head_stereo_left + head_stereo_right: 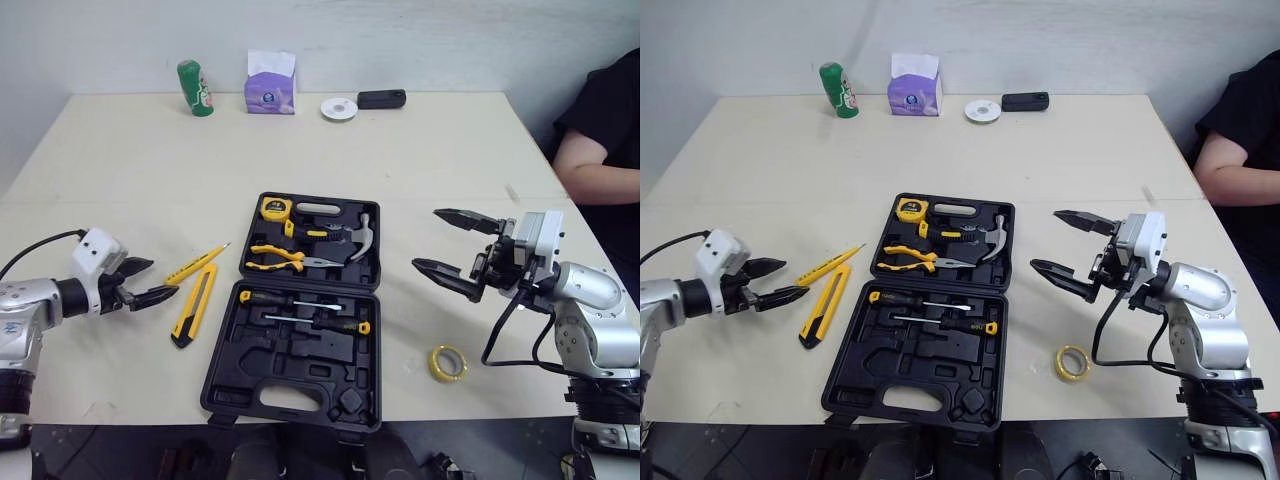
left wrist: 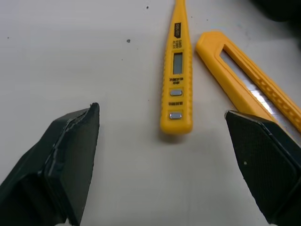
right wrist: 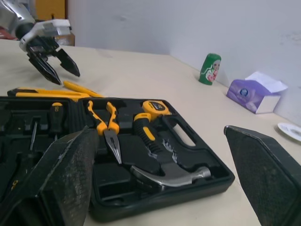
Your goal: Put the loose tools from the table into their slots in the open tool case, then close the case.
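Our left gripper [image 1: 160, 280] has fingers [image 2: 70, 150] released, w/ tester pen [image 2: 176, 80] & utility knife [image 1: 194, 305] loose on desk [image 1: 400, 160] just left of open tool case [image 1: 300, 372]. They lie close: we could pinch both or skid the pen; right gripper [image 1: 427, 238] spread, empty.

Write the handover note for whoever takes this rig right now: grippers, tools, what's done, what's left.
Left gripper: open, empty, aimed at the butt end of the tester pen, not touching it.
Right gripper: open, empty, just off the right side of the tool case.
Done: the case lies open, with the tape measure, hammer, pliers and two screwdrivers in their slots.
Loose: the tester pen and utility knife to the left of the case, the yellow tape roll to its right.
Left: slot the loose items, then close the case.
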Tool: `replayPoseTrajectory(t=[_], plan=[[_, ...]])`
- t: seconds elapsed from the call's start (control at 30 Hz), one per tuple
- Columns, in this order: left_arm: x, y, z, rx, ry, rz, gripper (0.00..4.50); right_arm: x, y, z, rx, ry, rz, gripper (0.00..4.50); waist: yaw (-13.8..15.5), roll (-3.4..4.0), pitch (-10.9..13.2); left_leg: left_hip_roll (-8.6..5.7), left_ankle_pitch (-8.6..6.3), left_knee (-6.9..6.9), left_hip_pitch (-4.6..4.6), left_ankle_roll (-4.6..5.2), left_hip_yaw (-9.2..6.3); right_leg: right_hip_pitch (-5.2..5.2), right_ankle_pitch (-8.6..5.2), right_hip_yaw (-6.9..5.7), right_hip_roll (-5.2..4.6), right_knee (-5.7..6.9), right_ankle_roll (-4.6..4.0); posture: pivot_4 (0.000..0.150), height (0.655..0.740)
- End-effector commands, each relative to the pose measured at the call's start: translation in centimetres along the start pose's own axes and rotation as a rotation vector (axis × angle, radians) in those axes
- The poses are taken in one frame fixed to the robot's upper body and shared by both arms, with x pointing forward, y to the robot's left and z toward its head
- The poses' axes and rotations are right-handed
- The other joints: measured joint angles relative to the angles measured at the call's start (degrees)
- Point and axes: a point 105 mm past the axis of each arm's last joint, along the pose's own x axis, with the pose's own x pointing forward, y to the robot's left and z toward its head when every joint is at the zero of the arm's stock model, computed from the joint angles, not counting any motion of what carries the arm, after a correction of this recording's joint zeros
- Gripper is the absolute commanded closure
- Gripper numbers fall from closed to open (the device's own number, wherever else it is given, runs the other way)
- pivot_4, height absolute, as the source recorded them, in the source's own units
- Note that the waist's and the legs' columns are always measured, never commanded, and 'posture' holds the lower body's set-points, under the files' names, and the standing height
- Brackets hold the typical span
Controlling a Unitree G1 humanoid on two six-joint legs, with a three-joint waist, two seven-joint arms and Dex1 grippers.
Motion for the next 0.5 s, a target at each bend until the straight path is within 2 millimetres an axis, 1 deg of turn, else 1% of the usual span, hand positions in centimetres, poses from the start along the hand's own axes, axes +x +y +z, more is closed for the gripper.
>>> replayPoseTrajectory(t=[0.03, 0.17, 0.37, 0.5], plan=[[0.5, 0.1, 0.9, 0.041, 0.001, -0.036, 0.0, 0.5, 0.2, 1.5, -0.044, -0.039, 0.029, 0.1, 0.04, 0.0, 0.0, 0.0, 0.0, 0.0, 0.0, 0.0, 0.01, -0.01, 0.0, 0.0, 0.0, 0.01, 0.0, 0.15, 0.74], [1.9, 0.2, 0.9, 0.066, 0.044, -0.069, 0.0, 0.4, 0.3, 1.3, -0.048, -0.016, 0.072, 0.1, 0.48, -0.02, 0.01, -0.01, 0.01, 0.03, 0.0, 0.01, 0.14, -0.06, 0.01, -0.12, 0.07, 0.05, 0.01, 0.15, 0.74], [3.4, 0.7, 1.0, 0.085, 0.098, -0.079, 0.0, 0.5, 0.0, 1.5, -0.061, -0.024, 0.071, 0.1, 1.19, -0.09, 0.02, 0.01, 0.03, 0.26, -0.1, 0.05, 0.54, -0.47, 0.0, 0.04, 0.19, 0.45, 0.05, 0.15, 0.74], [4.4, 0.2, 1.5, 0.096, 0.082, -0.121, 0.0, 0.5, 0.4, 1.5, -0.062, -0.026, 0.07, 0.1, 1.42, -0.1, 0.02, 0.01, 0.04, 0.42, -0.1, 0.09, 0.55, -0.46, 0.0, 0.07, 0.15, 0.57, 0.05, 0.15, 0.74]])
